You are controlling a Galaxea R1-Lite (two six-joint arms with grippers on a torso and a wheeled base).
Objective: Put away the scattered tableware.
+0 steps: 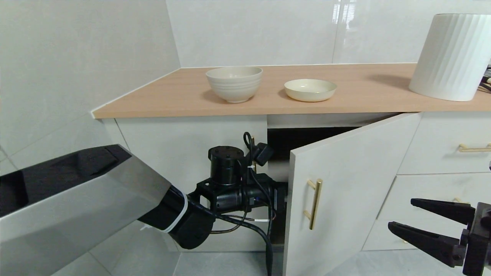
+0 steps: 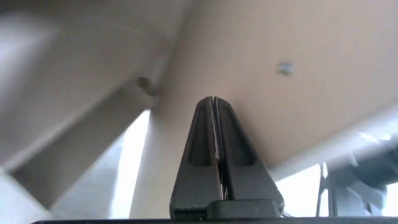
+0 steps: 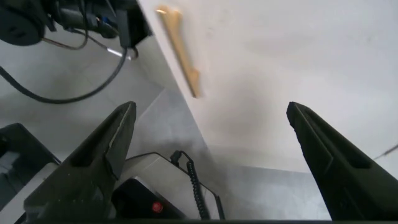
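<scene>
A deep cream bowl (image 1: 234, 83) and a shallow cream dish (image 1: 310, 89) stand on the wooden counter (image 1: 184, 99). Below them a white cabinet door (image 1: 345, 184) with a gold handle (image 1: 314, 203) hangs partly open. My left arm's wrist (image 1: 238, 191) sits at the dark opening, and the door's edge hides its fingers in the head view. In the left wrist view my left gripper (image 2: 213, 102) is shut on nothing, close to the door's inner face (image 2: 298, 93). My right gripper (image 1: 401, 214) (image 3: 210, 109) hangs open low at the right, in front of the door (image 3: 280, 74).
A tall white ribbed container (image 1: 452, 53) stands on the counter's right end. Drawers with gold handles (image 1: 473, 147) fill the cabinet front to the right of the door. A tiled wall closes off the left side, with grey floor tiles (image 1: 215, 264) below.
</scene>
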